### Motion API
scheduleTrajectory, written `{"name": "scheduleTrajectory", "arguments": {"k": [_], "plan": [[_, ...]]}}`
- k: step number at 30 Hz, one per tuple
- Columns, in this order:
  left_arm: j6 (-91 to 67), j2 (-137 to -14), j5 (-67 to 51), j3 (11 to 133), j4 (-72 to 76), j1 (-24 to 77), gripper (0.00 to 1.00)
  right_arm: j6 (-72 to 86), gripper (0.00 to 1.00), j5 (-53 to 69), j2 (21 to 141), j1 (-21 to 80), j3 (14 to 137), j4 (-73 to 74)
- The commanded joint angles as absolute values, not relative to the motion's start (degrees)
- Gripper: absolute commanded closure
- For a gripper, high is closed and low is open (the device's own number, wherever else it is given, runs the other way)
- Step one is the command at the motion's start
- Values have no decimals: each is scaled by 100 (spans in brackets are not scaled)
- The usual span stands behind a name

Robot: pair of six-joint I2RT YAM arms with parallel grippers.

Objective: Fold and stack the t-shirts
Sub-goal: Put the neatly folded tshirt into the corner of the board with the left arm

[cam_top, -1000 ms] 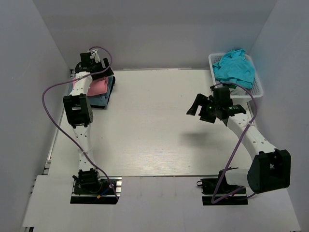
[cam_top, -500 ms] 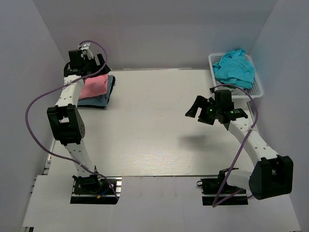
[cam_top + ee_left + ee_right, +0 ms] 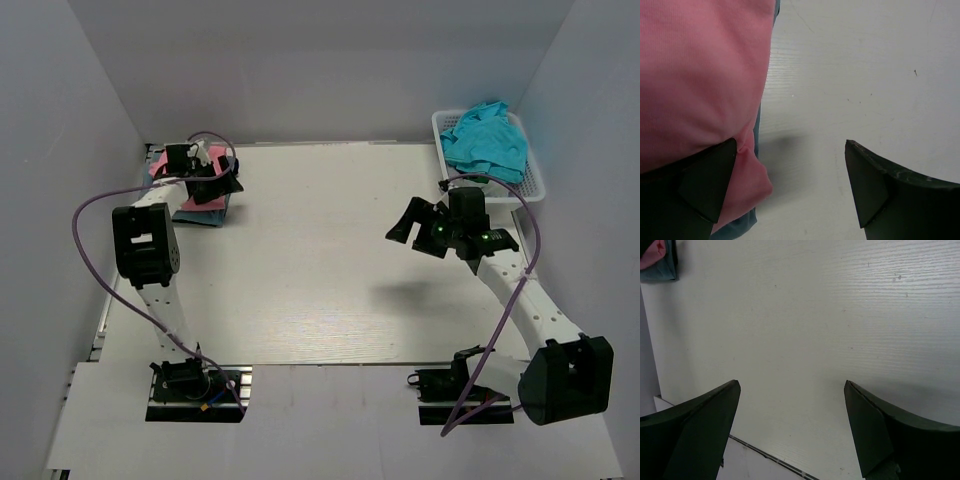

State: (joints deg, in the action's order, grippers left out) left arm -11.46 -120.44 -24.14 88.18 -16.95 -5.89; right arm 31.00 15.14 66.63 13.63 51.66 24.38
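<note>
1. Top view: the left gripper (image 3: 218, 180) has swung down from the back wall to the right side of the folded tees in the far left corner; half a second ago it hung clear behind them. Its jaws are spread wide and hold nothing. The arm now hides most of the pink tee (image 3: 158, 163), which lies on the blue tee (image 3: 205, 216); what shows runs from far-left to near-right, so I take the long axis as roughly far-to-near, a little skewed. The right gripper (image 3: 412, 222) has barely shifted; it hovers spread and empty over the table (image 3: 320, 270), right of the middle. The teal tee (image 3: 485, 140) sits crumpled in the basket (image 3: 535, 187) at the far right corner, with no clear axis. My guess is that the pink one is placed and the teal one comes next.

2. Left wrist: the pink tee fills the left side, its right edge running top to bottom of the view; a rounded folded corner points to the bottom, and a sliver of blue peeps out beneath. One finger (image 3: 700, 190) lies over that corner, touching it as far as I can tell; the other is over bare table. Nothing is pinched.

3. Right wrist: both fingers stand wide apart above the table. The pink and blue tees show small in the top-left corner, well apart from this gripper and too small to judge their lie.
</note>
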Motion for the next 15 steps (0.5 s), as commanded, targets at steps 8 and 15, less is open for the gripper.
{"name": "scheduleTrajectory", "arguments": {"k": [8,15], "plan": [[-993,-11197,-2093,8987,-2240,-677,0,2945,10,1521,6355,1389,5194,2461],[-1650,-10215,-1012,10257,-4327,-562,0,2252,10,1047,6276,1380,5949,3284]]}}
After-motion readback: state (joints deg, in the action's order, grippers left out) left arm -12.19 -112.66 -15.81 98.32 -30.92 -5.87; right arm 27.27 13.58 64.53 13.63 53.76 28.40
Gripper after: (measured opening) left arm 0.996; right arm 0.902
